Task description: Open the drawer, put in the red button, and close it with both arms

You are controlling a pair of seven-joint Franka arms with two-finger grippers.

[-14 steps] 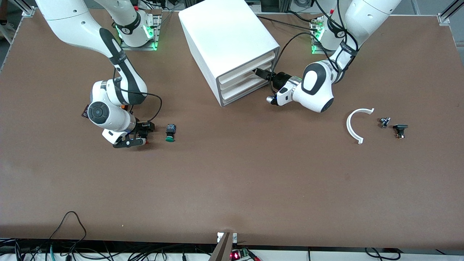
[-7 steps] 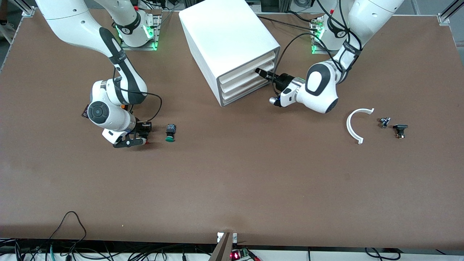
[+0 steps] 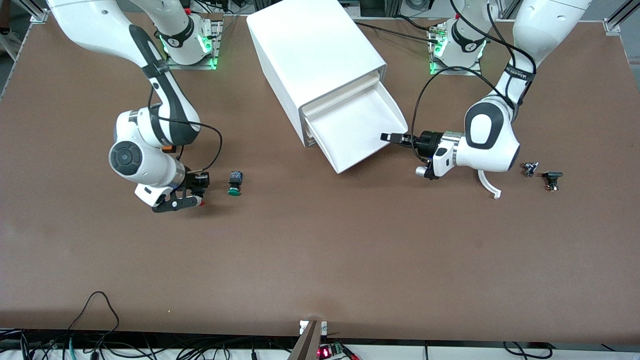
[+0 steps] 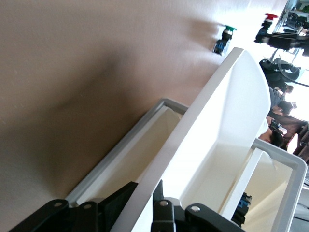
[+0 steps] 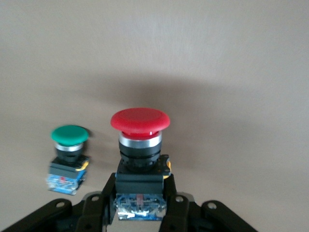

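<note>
Front view: wide shallow white middle drawer (image 3: pixel 361 131) pulled out of white boxy cabinet (image 3: pixel 315 55), long axis toward the camera; curved white plastic piece (image 3: pixel 487 184) under left arm.
Left wrist view: left gripper (image 4: pixel 145 209) clamped on drawer rim.
Right wrist view: right gripper (image 5: pixel 139 203) closed on red-capped, black-bodied button (image 5: pixel 140 145), cap up; green-capped button (image 5: pixel 68 157) just beside.

left end effector (image 3: pixel 387 136): clamped, low | right end effector (image 3: pixel 192 192): clamped, low

White drawer (image 3: pixel 361 131) pulled open; red button (image 5: pixel 140 145) upright, gripped.
</note>
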